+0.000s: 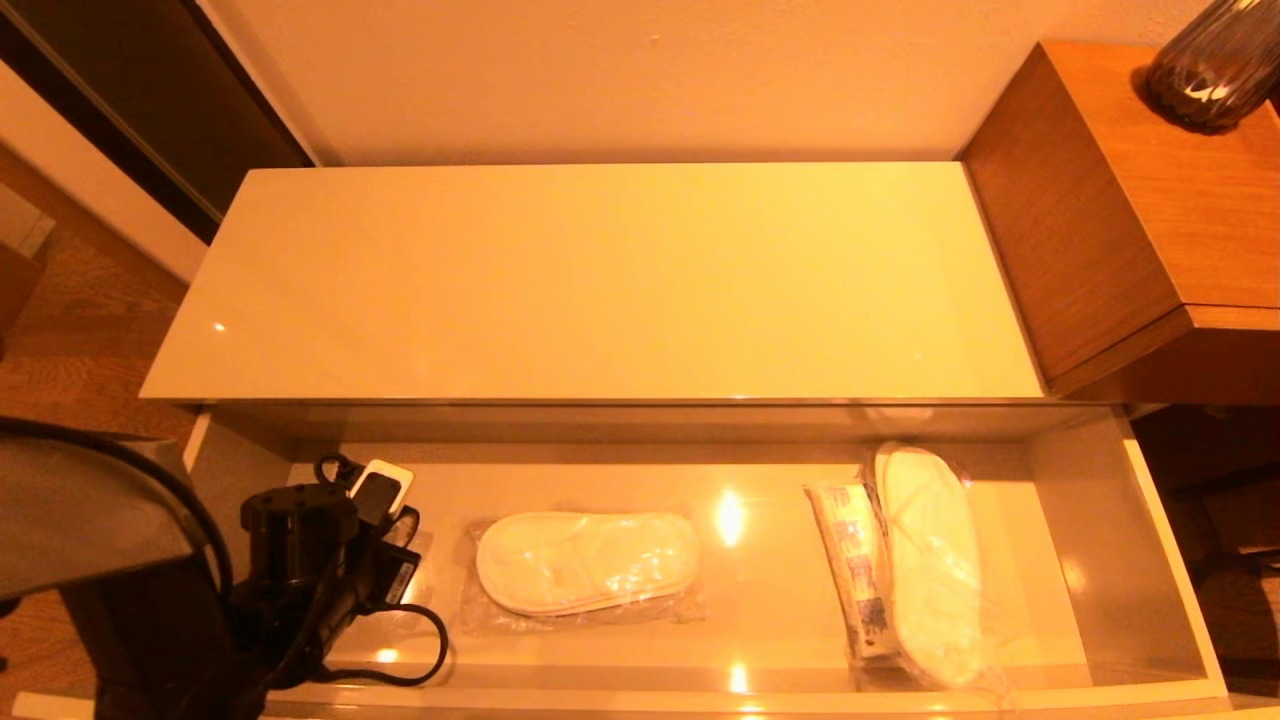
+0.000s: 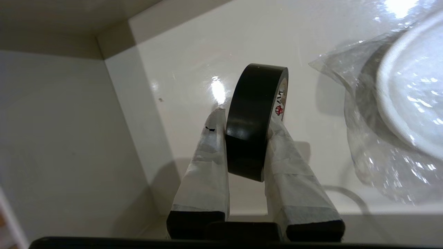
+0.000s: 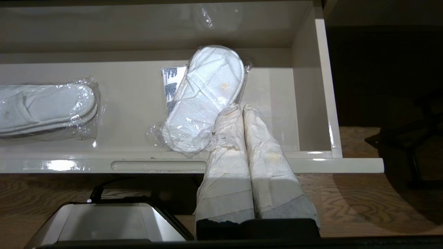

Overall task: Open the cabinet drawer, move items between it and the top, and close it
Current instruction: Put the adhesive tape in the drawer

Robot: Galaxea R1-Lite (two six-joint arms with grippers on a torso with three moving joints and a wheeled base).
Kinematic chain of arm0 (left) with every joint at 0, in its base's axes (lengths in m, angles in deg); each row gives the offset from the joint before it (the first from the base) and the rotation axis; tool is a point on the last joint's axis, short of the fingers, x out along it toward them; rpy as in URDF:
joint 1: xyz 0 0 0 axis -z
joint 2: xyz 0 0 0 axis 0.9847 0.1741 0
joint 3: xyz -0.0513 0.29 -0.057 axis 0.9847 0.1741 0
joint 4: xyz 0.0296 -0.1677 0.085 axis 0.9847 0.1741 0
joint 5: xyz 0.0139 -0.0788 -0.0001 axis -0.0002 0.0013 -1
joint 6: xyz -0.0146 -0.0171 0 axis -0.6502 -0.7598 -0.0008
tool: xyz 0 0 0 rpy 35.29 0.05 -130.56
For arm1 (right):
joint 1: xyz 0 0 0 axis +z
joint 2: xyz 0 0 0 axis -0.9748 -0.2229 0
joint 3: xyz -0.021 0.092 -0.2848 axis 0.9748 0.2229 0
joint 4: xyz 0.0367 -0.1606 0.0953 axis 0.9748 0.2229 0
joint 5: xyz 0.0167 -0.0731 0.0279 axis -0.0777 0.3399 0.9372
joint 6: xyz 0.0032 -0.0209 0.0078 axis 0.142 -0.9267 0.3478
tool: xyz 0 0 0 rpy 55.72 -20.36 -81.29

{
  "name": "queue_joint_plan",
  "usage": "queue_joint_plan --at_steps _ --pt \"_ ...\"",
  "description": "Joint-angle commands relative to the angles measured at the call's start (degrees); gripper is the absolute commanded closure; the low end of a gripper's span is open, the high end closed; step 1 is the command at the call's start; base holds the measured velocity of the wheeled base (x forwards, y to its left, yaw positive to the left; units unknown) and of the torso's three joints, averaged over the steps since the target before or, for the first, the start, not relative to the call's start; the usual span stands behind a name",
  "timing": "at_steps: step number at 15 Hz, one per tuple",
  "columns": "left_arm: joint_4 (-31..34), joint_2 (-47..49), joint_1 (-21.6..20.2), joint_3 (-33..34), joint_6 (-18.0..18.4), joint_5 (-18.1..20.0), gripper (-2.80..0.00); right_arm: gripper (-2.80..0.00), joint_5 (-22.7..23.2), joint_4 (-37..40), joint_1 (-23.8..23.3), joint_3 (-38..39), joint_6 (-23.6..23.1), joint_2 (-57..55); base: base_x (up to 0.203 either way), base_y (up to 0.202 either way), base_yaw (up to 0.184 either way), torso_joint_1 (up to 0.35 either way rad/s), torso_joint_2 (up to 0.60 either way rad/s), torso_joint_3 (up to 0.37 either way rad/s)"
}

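Note:
The cabinet drawer (image 1: 1160, 520) stands pulled out below the bare cream top (image 1: 600, 280). Inside its left end, my left gripper (image 2: 247, 116) is shut on the black tape ring (image 2: 254, 103), which stands on edge between the taped fingers (image 2: 207, 162) near a drawer corner. I cannot tell whether the ring touches the drawer floor. One bag of white slippers (image 1: 585, 560) lies mid-left in the drawer. A second bag of slippers (image 1: 930, 560) lies at the right, partly over the blue-printed packet (image 1: 855, 580). My right gripper (image 3: 241, 108) hangs shut and empty in front of the drawer's right part.
A taller brown wooden cabinet (image 1: 1130, 200) with a dark vase (image 1: 1215, 60) stands right of the top. The left arm's black wrist and cables (image 1: 320, 560) fill the drawer's left end. Wooden floor (image 3: 363, 200) lies before the drawer front (image 3: 155, 165).

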Motion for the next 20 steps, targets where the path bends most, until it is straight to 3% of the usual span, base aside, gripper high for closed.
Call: queue_joint_plan --at_steps 1,4,20 --pt "-3.4 5.6 0.2 0.3 0.2 -0.5 0.0 0.0 0.0 0.0 0.0 0.0 0.0 -0.1 0.0 0.0 0.0 0.0 0.0 0.0" --pt "-7.7 9.0 0.1 0.9 0.2 -0.8 0.0 0.0 0.0 0.0 0.0 0.0 0.0 -0.1 0.0 0.0 0.0 0.0 0.0 0.0" --pt "-7.7 10.4 0.1 -0.4 0.1 -2.7 0.0 0.0 0.0 0.0 0.0 0.0 0.0 -0.1 0.0 0.0 0.0 0.0 0.0 0.0"
